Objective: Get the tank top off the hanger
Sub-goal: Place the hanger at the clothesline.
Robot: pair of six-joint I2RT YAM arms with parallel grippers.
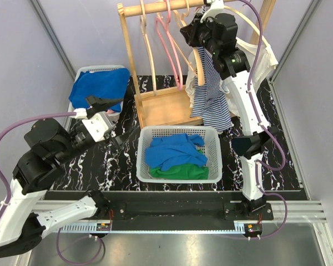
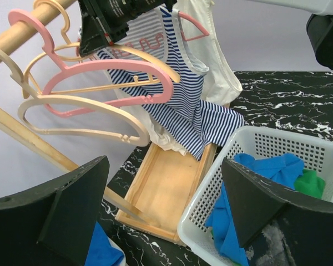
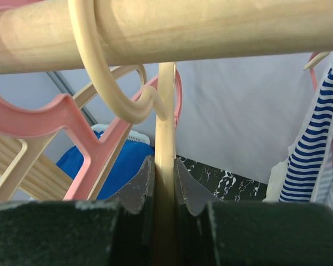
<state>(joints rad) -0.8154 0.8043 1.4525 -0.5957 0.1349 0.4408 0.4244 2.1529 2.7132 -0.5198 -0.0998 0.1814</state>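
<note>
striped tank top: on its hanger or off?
On. The striped tank top hangs by its shoulders, a pink hanger showing in its neck opening, hem dangling above the wooden base.

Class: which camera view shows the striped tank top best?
The left wrist view: the striped tank top hangs there nearly whole, neckline to hem. The top external view shows it smaller, partly behind the right arm; the right wrist view catches only a strip at the frame's edge.
</note>
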